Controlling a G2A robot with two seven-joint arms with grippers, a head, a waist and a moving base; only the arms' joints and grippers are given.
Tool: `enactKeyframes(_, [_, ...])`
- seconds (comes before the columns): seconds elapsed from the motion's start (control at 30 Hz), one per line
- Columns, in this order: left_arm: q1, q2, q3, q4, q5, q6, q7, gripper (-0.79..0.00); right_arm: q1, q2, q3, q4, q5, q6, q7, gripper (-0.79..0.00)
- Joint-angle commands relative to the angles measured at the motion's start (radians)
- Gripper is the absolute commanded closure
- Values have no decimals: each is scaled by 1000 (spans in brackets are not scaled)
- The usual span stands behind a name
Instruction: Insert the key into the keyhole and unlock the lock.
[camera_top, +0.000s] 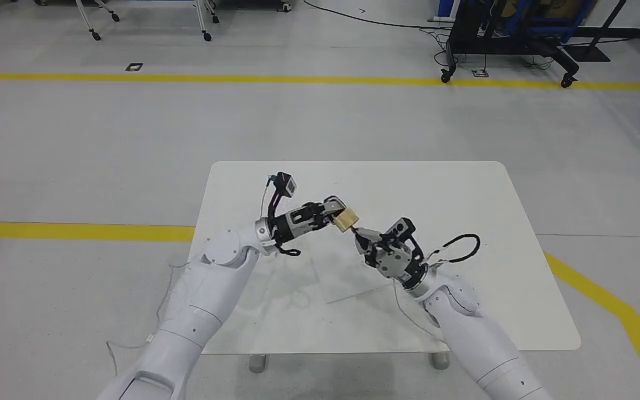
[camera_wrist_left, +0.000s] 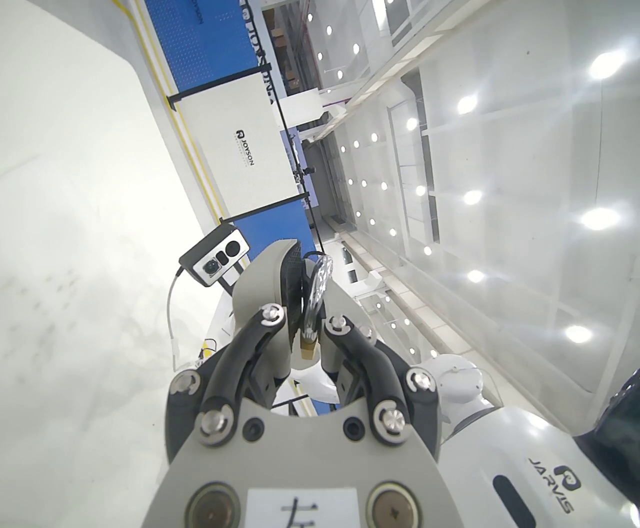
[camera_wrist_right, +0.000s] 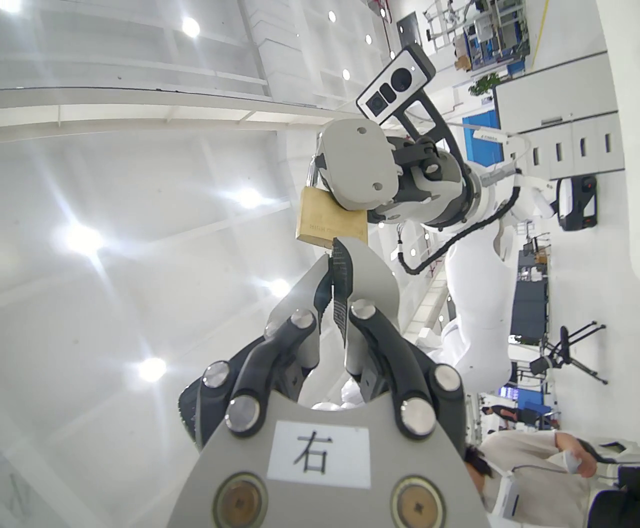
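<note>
1. Our right gripper (camera_wrist_right: 334, 255) has its fingers (camera_wrist_right: 370, 280) squeezed almost together. We think the key is pinched in there, but the fingers hide it.
2. The tip of that gripper sits right at the bottom of the gold lock (camera_wrist_right: 327, 220), where the keyhole should be. We cannot see the hole itself.
3. Our left gripper (camera_wrist_left: 306, 272) is closed tight on the lock's silver loop (camera_wrist_left: 319, 287). It holds the lock up in the air, above the white worktop (camera_top: 480, 200).
4. The key could be a little crooked. Then it would bump the lock's bottom and not go in.
5. If we push hard, the lock could swing or slide in the left gripper, because only its top part is held.
6. The key is thin. When we turn it, it could slip or twist between the flat fingers, and the lock would not open.
7. If either gripper loses its hold, the key or the lock would fall onto the worktop.
</note>
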Motion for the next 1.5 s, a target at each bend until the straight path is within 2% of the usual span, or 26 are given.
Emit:
enactKeyframes(0.0, [15, 3, -7, -19, 20, -22, 19, 0, 2, 2, 8, 7, 10, 32, 27, 0])
enactKeyframes(0.2, [34, 9, -13, -51, 52, -21, 52, 0, 7, 3, 17, 24, 26, 95, 77, 0])
enactKeyframes(0.3, [38, 10, -11, -58, 62, -14, 59, 0, 8, 3, 21, 35, 6, 90, 67, 0])
enactKeyframes(0.33, [38, 10, -11, -59, 63, -11, 62, 0, 8, 3, 22, 35, -5, 86, 67, -46])
enactKeyframes(0.37, [38, 11, -11, -58, 69, -7, 68, 0, 8, 4, 24, 35, -20, 77, 68, -225])
enactKeyframes(0.4, [37, 11, -11, -57, 81, 0, 78, 0, 7, 5, 30, 34, -39, 59, 65, -474])
enactKeyframes(0.43, [36, 11, -9, -59, 90, 5, 87, 0, 3, 7, 41, 31, -65, 28, 52, -770])
enactKeyframes(0.57, [29, 12, 7, -61, 145, 43, 113, 0, -50, 21, 123, -18, -176, -119, -35, -785])
enactKeyframes(0.67, [26, 10, 22, -69, 172, 83, 138, 0, -127, 35, 212, -92, -310, -237, -181, -785])
enactKeyframes(1.17, [28, 10, 22, -69, 176, 86, 143, 0, -137, 36, 221, -103, -327, -246, -199, -785])
enactKeyframes(1.23, [23, 12, 43, -80, 289, 152, 191, 0, -140, 36, 222, -106, -329, -242, -202, -785])
enactKeyframes(1.33, [0, 6, 119, -122, 518, 375, 298, 0, -164, 41, 271, -99, -355, -311, -224, -785])
enactKeyframes(1.4, [-18, -5, 174, -133, 564, 478, 282, 0, -195, 43, 303, -103, -360, -367, -226, -785])
enactKeyframes(1.47, [-50, -19, 228, -119, 590, 530, 253, 0, -225, 47, 349, -106, -336, -413, -227, -785])
